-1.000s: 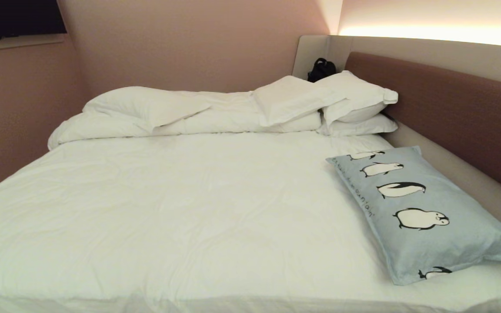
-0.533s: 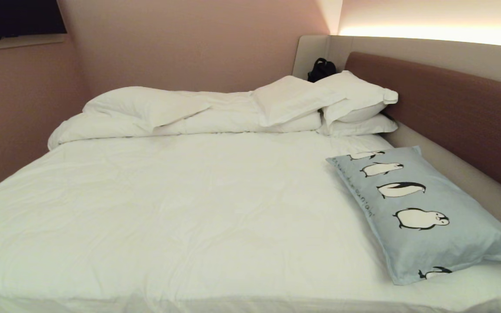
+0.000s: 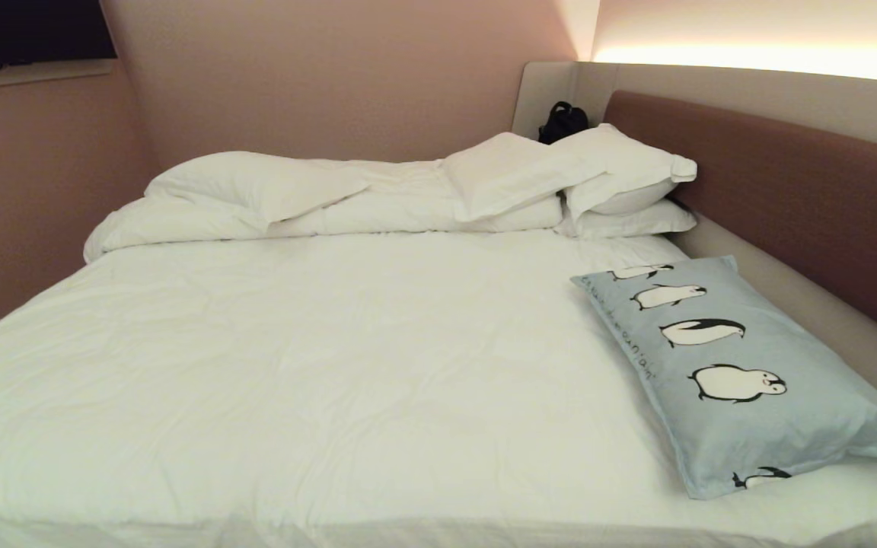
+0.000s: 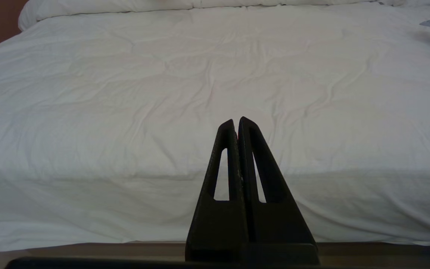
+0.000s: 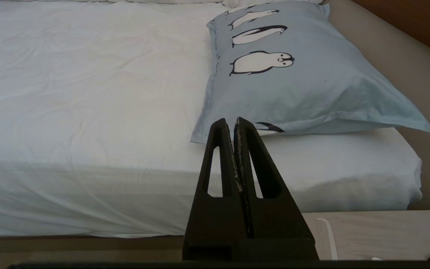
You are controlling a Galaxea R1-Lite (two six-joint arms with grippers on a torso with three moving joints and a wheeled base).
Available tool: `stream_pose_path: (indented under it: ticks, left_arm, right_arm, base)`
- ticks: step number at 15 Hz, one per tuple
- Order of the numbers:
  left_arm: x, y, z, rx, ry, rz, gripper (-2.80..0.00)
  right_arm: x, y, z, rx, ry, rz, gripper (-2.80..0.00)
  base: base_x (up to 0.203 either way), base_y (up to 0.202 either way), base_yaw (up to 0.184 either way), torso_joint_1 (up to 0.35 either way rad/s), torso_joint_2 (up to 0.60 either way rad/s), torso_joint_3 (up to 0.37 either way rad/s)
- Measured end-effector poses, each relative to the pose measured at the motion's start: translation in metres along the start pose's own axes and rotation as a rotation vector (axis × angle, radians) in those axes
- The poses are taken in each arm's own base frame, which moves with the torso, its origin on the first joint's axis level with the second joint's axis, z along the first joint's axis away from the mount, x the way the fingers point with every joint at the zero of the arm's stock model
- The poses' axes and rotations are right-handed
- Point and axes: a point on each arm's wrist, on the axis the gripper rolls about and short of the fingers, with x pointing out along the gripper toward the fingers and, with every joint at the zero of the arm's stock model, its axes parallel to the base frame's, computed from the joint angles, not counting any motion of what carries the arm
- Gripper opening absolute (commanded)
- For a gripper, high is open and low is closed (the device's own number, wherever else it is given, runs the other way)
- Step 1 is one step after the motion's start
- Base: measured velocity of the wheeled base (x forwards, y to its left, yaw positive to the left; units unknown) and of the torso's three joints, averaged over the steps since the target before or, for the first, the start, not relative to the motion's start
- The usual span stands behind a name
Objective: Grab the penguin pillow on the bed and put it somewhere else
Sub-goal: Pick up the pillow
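Pale-blue penguin pillow (image 3: 735, 373) lay untouched on the bed (image 3: 317, 365); left gripper (image 4: 236, 123) and right gripper (image 5: 230, 123), both closed and empty, had yet to reach.

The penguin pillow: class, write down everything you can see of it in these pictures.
The penguin pillow is rectangular, pale blue-grey soft cloth with a flat flanged edge. A row of black-and-white penguins runs along it, beside a line of small dark script. It lies flat on the white sheet of the bed, at the right side near the front corner, alongside the beige surround. Nothing holds it; the right gripper is short of its near edge.
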Motion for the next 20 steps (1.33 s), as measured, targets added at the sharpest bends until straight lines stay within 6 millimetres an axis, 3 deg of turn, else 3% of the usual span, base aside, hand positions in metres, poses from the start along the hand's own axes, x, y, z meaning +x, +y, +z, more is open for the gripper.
stream_pose_path:
  ticks: [20]
  left_arm:
    - [0.0, 0.0, 0.0, 0.0, 0.0, 0.0, -2.8]
  right_arm:
    - [0.0, -0.0001, 0.0, -0.003, 0.0, -0.006, -2.8]
  base:
    - [0.0, 0.0, 0.0, 0.0, 0.0, 0.0]
